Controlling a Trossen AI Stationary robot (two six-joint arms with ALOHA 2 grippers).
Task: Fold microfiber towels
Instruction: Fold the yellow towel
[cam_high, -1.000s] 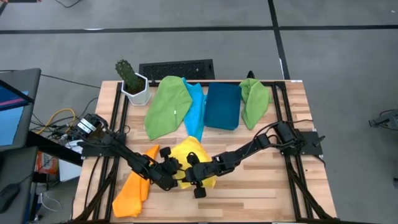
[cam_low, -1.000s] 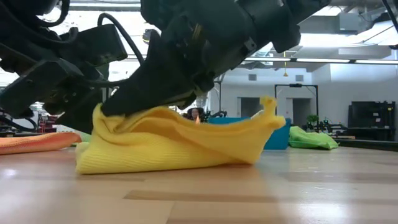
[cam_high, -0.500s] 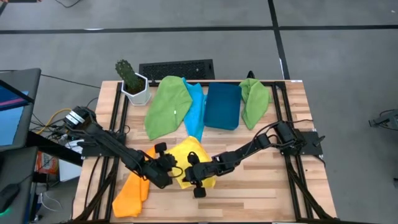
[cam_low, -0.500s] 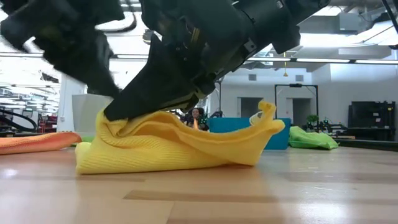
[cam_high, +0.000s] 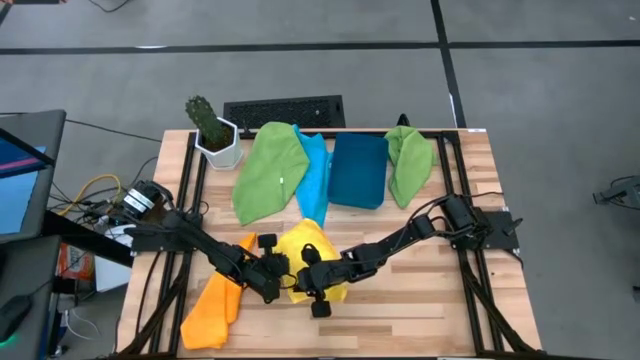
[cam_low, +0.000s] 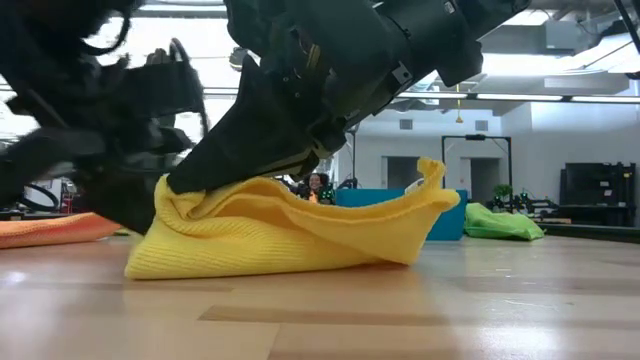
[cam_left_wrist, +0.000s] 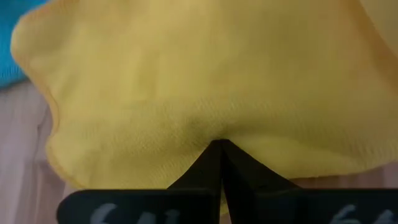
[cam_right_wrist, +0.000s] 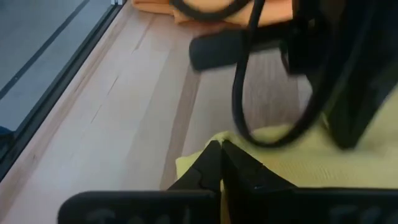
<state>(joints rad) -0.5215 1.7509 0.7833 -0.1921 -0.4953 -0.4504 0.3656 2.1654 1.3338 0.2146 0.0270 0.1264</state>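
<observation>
Where half a second ago the left claw (cam_high: 272, 283) sat slightly higher, it has come down against the yellow towel (cam_high: 308, 245), lower centre, fingers pressed together. Right claw (cam_high: 308, 283): clamped on that nubby, bunched cloth. Wooden surface (cam_high: 400, 310). Beyond: orange towel (cam_high: 210, 310), green towel (cam_high: 268, 170).

Front strip of wooden table (cam_high: 400, 320) bare, open for passage. Middle blocked: both arms meet over yellow towel (cam_high: 318, 250), orange towel (cam_high: 214, 305) front-left. Back row crowded: cactus pot (cam_high: 214, 138), keyboard (cam_high: 284, 111), green towels (cam_high: 268, 170), blue bin (cam_high: 359, 170).
</observation>
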